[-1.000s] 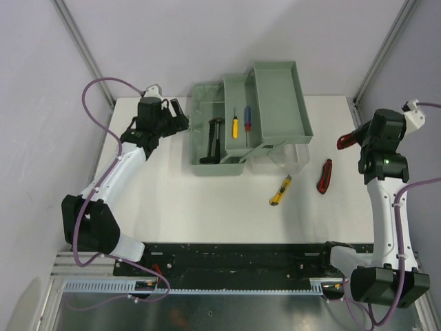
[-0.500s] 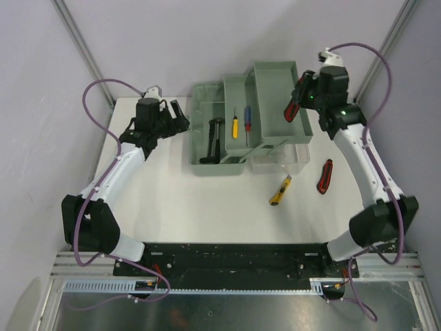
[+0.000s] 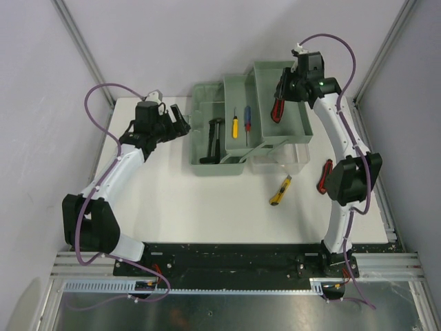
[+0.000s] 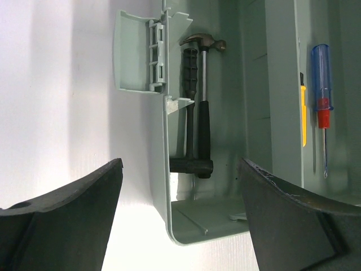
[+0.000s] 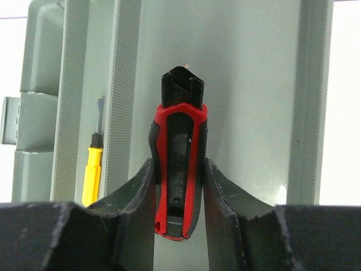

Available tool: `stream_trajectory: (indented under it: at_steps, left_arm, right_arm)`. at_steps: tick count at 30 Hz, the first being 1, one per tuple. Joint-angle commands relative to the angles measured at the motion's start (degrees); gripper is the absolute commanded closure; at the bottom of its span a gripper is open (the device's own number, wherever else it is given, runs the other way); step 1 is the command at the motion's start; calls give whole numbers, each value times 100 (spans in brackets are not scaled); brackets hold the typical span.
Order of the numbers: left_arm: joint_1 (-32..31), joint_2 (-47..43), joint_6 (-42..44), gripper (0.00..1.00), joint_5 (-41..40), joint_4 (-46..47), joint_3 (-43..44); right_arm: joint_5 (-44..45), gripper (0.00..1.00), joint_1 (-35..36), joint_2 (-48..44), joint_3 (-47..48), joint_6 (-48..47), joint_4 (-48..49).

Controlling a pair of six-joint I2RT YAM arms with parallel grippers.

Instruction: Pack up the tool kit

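The tool kit's sage-green box (image 3: pixel 207 131) stands open at the back of the table. Its tray (image 3: pixel 293 121) is swung out to the right over the clear lid (image 3: pixel 282 157). A hammer (image 3: pixel 215 141) (image 4: pixel 200 113) lies in the box. A yellow screwdriver (image 3: pixel 234 125) (image 5: pixel 92 175) and a blue one (image 3: pixel 247 121) (image 4: pixel 321 107) lie on the middle shelf. My right gripper (image 3: pixel 280 102) (image 5: pixel 179 197) is shut on a red-and-black knife (image 3: pixel 278 112) (image 5: pixel 179 164) above the tray. My left gripper (image 3: pixel 178 123) (image 4: pixel 177 214) is open, hovering to the left of the box.
A yellow utility knife (image 3: pixel 280 191) lies on the white table in front of the box. Right of it lies a red-and-black tool (image 3: pixel 322 178), partly hidden by my right arm. Frame posts stand at the back corners.
My right arm has swung from the table's right side to above the tray, carrying the red-and-black knife. The left arm has barely moved.
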Motion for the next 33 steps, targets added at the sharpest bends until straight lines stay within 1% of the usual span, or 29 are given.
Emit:
stream_trajectory:
  at_steps: [1, 3, 6, 11, 15, 19, 22, 26, 29, 33]
  left_arm:
    - [46, -46, -48, 14, 112, 151, 8]
    - [51, -25, -43, 14, 119, 152, 20]
    - [57, 3, -48, 14, 122, 158, 23]
    - [73, 20, -27, 14, 124, 159, 16]
    - [78, 42, -24, 14, 133, 153, 16]
    - [83, 78, -9, 14, 140, 160, 8]
    - [87, 90, 20, 14, 130, 153, 3]
    - [87, 99, 90, 13, 173, 153, -36]
    - [95, 135, 112, 13, 186, 152, -73]
    - [91, 195, 121, 13, 208, 154, -84]
  right_arm:
    - [-294, 81, 0, 549, 1083, -88, -1022]
    - [-268, 76, 9, 758, 1289, -71, -1245]
    - [-247, 68, -3, 927, 1312, 10, -1361]
    - [-147, 63, -1, 1089, 1338, 112, -1427]
    - [-113, 57, 1, 1142, 1419, 143, -1447]
    - [29, 43, 61, 1073, 1581, 80, -1377]
    - [287, 32, 142, 709, 1455, -102, -1007]
    - [438, 22, 65, -373, 431, -145, 28]
    - [551, 19, -268, -1305, -701, 197, 752]
    - [582, 20, -1058, -2426, -2423, 1019, 1406]
